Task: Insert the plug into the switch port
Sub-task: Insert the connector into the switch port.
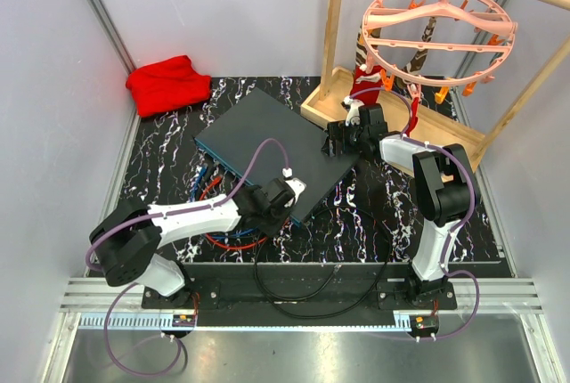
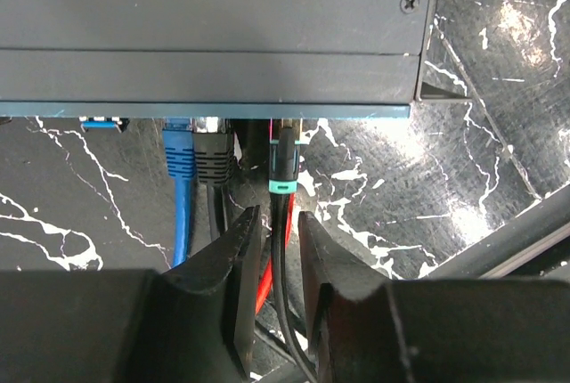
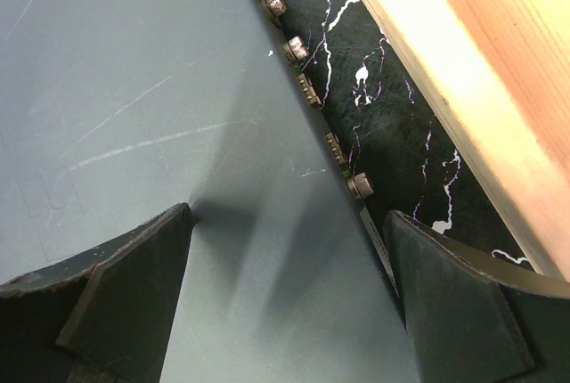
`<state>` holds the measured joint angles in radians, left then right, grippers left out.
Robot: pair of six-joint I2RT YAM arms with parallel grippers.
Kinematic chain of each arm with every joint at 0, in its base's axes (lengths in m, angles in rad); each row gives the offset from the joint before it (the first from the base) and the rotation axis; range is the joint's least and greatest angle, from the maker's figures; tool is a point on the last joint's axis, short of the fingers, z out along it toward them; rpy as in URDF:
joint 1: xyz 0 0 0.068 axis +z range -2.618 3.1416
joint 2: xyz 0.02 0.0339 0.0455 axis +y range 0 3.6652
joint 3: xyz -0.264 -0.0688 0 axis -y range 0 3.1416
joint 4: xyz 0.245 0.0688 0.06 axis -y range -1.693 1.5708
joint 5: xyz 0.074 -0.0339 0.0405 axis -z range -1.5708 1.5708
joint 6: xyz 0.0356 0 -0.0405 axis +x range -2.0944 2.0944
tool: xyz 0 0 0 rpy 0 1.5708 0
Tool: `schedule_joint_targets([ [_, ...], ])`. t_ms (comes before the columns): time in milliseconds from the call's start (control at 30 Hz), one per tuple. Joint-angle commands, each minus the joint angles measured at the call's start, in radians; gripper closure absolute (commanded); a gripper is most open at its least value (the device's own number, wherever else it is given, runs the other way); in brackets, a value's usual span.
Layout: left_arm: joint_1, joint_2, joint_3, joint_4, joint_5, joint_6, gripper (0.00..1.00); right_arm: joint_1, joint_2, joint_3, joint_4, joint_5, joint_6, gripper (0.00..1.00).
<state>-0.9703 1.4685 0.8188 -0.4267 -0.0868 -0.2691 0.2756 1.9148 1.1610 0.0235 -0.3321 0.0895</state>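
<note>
Top view: the large flat dark grey switch box (image 1: 258, 138) lies mid-table, with the left gripper (image 1: 287, 196) at its front edge and the right gripper (image 1: 343, 138) at its back.

Left wrist view: the small black teal-banded plug (image 2: 281, 167) sits at the switch's front edge. Its thin black cable (image 2: 280, 249) runs between narrow jaws; whether they pinch it is unclear. Likely light and stiff, the plug wants gripping on its body, not the cable.

Right wrist view: the jaws are wide and empty over the switch's top.
</note>
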Motion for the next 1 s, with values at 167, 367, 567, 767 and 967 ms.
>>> schedule_joint_targets([
  [167,-0.005,0.019,0.046,0.0,-0.013,-0.001,0.75,0.03,0.026,0.017,-0.054,-0.071,0.019,0.03],
  [367,-0.004,0.035,0.048,-0.003,-0.014,-0.002,0.77,0.031,0.029,0.016,-0.054,-0.07,0.018,0.03],
  [567,-0.005,0.036,0.049,-0.011,-0.025,-0.005,0.85,0.031,0.027,0.016,-0.054,-0.07,0.016,0.03],
  [767,-0.005,0.021,0.066,-0.015,-0.002,-0.009,0.96,0.031,0.029,0.017,-0.057,-0.064,0.012,0.03],
  [967,-0.004,0.018,0.094,-0.024,0.021,-0.002,1.0,0.031,0.03,0.02,-0.065,-0.064,0.004,0.03],
])
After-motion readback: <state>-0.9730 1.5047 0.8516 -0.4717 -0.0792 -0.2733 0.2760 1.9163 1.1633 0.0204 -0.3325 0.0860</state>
